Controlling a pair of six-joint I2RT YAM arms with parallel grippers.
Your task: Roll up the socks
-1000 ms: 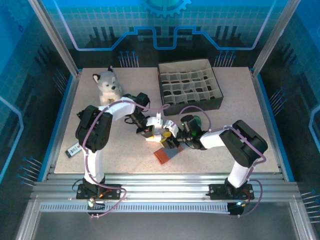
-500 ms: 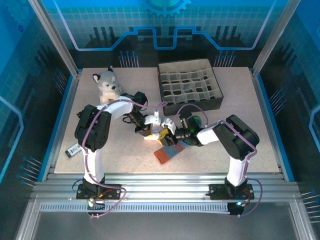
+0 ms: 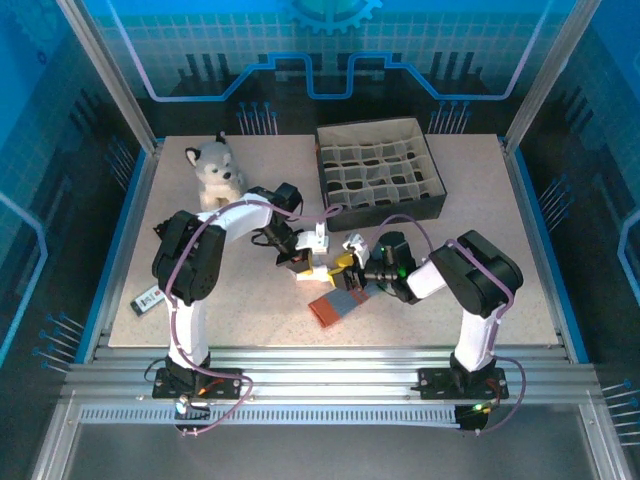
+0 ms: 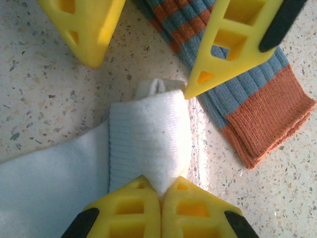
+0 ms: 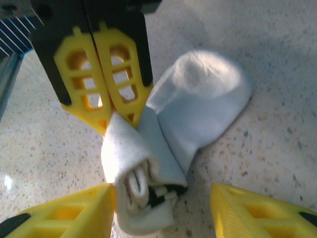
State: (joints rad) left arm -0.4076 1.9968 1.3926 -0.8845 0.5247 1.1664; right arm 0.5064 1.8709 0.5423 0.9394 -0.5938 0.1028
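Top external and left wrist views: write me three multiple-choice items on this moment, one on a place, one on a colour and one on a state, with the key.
1. Where on the table does the plush husky sit?
A) near right corner
B) far left corner
C) middle of the near edge

2. What colour is the cuff of the striped sock?
A) orange-red
B) purple
C) black

3. How is the left gripper?
A) open above the table
B) shut on the white sock
C) shut on the striped sock

Key:
1 B, the top view shows it at the far left corner.
2 A, the cuff end is orange-red in the left wrist view.
3 B, its fingers are pressed together, pinching the white fabric.
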